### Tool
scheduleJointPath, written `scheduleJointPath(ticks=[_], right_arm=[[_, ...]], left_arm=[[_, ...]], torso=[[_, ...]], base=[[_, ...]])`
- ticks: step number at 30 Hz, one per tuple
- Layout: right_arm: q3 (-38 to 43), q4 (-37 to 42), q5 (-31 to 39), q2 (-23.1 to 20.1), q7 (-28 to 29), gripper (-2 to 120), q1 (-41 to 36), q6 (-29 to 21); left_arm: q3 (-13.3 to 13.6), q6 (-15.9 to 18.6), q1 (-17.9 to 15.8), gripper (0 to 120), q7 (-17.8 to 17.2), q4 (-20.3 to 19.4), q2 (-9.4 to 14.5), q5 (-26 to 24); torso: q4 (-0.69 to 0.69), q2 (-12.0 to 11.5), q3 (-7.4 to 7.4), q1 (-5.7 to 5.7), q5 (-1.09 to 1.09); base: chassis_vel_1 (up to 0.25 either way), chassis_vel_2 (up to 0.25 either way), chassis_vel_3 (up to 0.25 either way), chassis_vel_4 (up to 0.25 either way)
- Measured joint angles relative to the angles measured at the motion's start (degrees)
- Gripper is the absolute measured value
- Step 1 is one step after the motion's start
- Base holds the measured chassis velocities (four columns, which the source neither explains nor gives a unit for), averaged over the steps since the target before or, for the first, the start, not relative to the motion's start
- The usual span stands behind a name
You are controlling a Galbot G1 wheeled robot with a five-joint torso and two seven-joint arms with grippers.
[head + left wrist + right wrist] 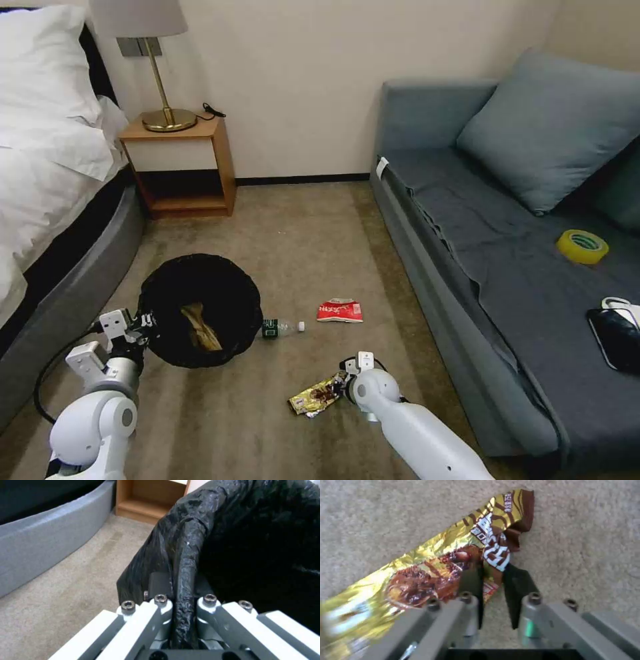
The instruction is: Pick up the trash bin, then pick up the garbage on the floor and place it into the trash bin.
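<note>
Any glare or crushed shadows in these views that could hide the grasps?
Head view: even room light, but the bin interior is near black and only the brown paper reads. Left wrist view: sheen streaks on the bag fold that the left hand pinches, black beyond it. Right wrist view: the foil wrapper glares gold and washes out at one end; the right hand is closing on its edge.

Glossy black bag [200, 293] lines the bin. Gold wrapper [430, 572] carries brown stripes and white lettering. Red-and-white packet [340, 311], green-labelled clear bottle [283, 327], yellow tape roll [582, 246], beige carpet [300, 233].
</note>
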Motion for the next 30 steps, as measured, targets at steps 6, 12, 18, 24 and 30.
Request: scheduleJointPath(ticks=[6, 12, 18, 24, 30], right_arm=[[0.09, 1.14, 0.37, -0.18, 0.28, 0, -0.2, 0.08], [1.1, 5.81, 1.79, -1.32, 1.55, 0, -0.38, -0.06], [2.92, 10.22, 3.06, -2.7, 3.33, 0, 0.08, 0.02], [4.86, 15.56, 3.7, -4.38, 4.41, 0, 2.04, 0.87], [5.5, 20.88, 1.42, -5.98, 4.3, 0, 5.82, 3.86]], left_arm=[[0.19, -0.01, -0.45, 3, 0.07, 0.21, 0.2, -0.13], [1.03, -0.03, -1.17, 3, 0.07, 0.61, 0.37, -0.1], [1.96, -0.03, -1.63, 3, 0.1, 1.03, 0.53, -0.02], [3.19, 0.04, -2.06, 3, 0.1, 1.62, 0.71, 0.26], [4.27, 0.91, -2.28, 3, -0.13, 1.96, 0.99, -0.33]], torso=[[0.11, -0.04, 0.04, 0.01, 0.16], [0.09, -0.04, 0.03, 0.02, 0.12], [0.02, -0.03, 0.01, 0.02, 0.04], [0.03, -0.02, 0.0, 0.02, 0.03], [0.02, -0.01, 0.0, 0.01, 0.02]], base=[[0.0, 0.0, 0.0, 0.0], [0.029, 0.048, 0.024, 0.009], [0.0, 0.0, 0.0, 0.0], [0.0, 0.0, 0.0, 0.0], [0.0, 0.0, 0.0, 0.0]])
